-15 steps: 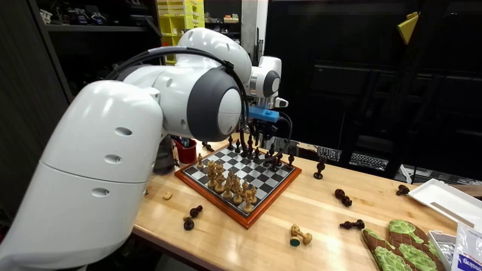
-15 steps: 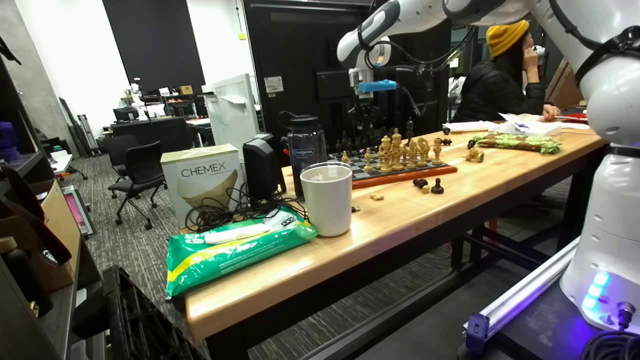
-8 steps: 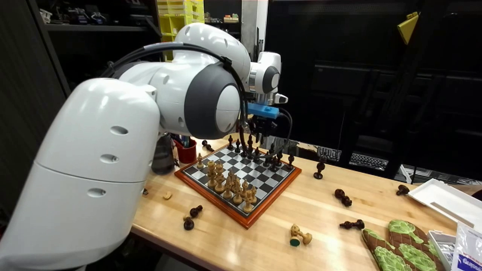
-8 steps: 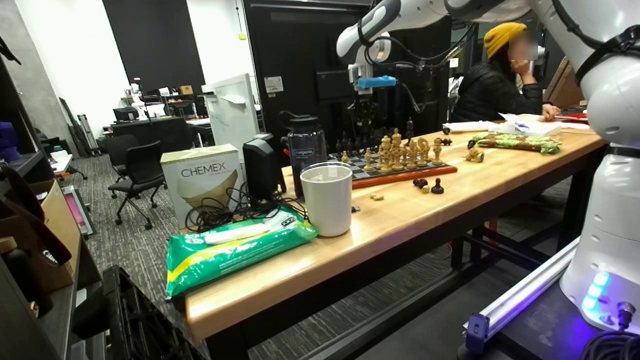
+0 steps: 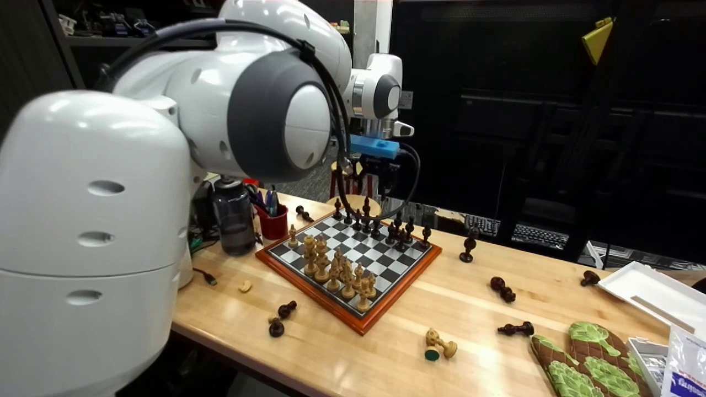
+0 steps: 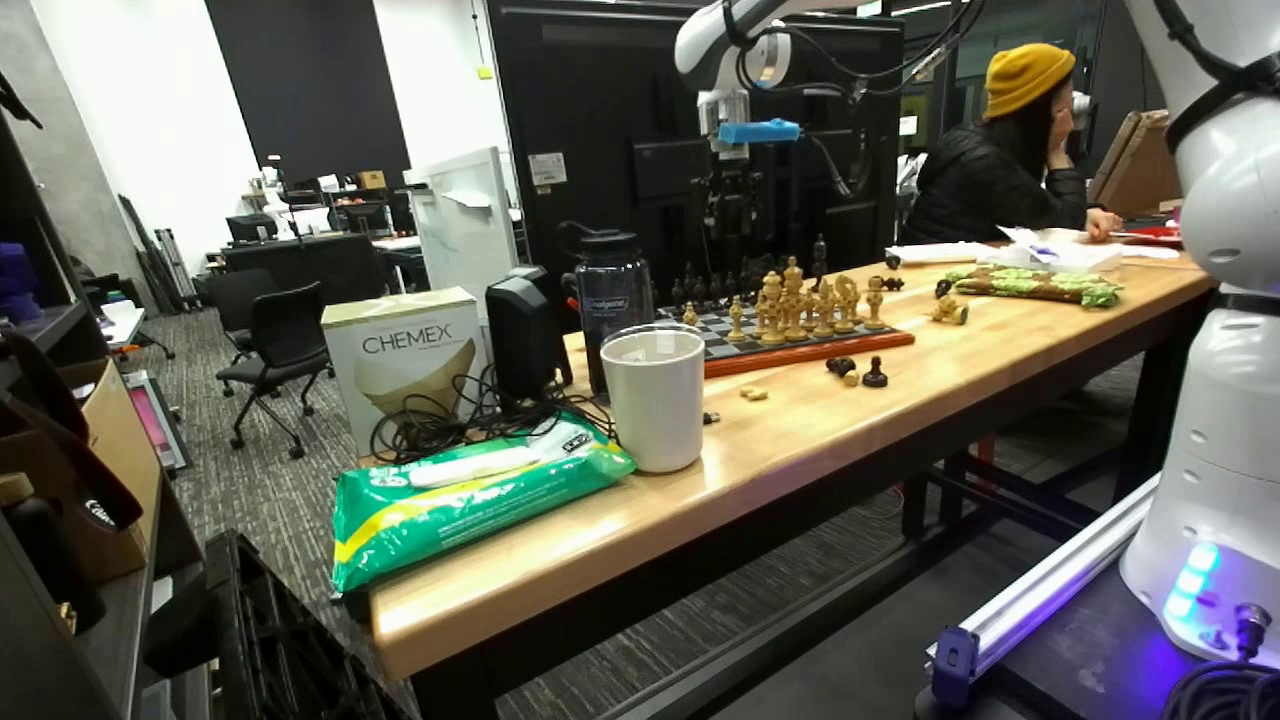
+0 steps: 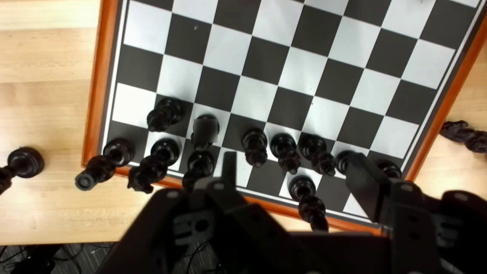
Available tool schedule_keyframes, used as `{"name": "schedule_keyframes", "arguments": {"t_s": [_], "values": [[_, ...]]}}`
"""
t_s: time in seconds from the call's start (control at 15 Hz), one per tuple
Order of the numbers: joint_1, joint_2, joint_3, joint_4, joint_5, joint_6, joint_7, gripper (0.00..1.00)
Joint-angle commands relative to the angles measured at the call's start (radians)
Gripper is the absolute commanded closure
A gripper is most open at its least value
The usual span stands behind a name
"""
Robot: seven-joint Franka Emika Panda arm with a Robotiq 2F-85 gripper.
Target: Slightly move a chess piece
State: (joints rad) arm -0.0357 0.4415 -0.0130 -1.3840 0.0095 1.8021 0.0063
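Observation:
Dark chess pieces [image 7: 312, 207] stand upright along the far side of the chessboard [image 5: 398, 293], on its black and white squares. Light wooden pieces [image 5: 337, 270] are grouped at the near side. My gripper [image 7: 295, 169] is above the dark pieces, its fingers [image 7: 229, 167] spread wide and holding nothing. Several dark pieces show between and beyond the fingers in the wrist view, and the right finger hides part of two of them. Both exterior views show the gripper [image 6: 733, 215] clear of the pieces' tops. Which piece the task means, I cannot tell.
Off the board stands a dark piece [image 5: 468, 245]; others lie on the table, including fallen light ones [image 5: 439, 344]. A red pen cup [image 5: 273, 222] and dark bottle [image 5: 234, 220] flank the board. A white mug [image 6: 655, 400] and white tray [image 5: 656, 298] are farther off.
The arm has risen, lifting the gripper up from the dark pieces. Its fingers have spread apart. The pieces on the board look unmoved.

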Motion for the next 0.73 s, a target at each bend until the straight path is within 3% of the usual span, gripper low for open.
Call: {"name": "schedule_keyframes", "arguments": {"t_s": [0.0,0.53,0.6,0.67], "values": [[0.021,-0.169,0.004,-0.205,0.002,0.02,0.028,0.0],[0.022,-0.344,0.001,-0.443,0.009,0.062,0.02,0.0],[0.024,-0.274,0.002,-0.359,0.001,0.034,0.021,0.0],[0.022,-0.289,0.001,-0.381,0.001,0.04,0.021,0.0]]}}
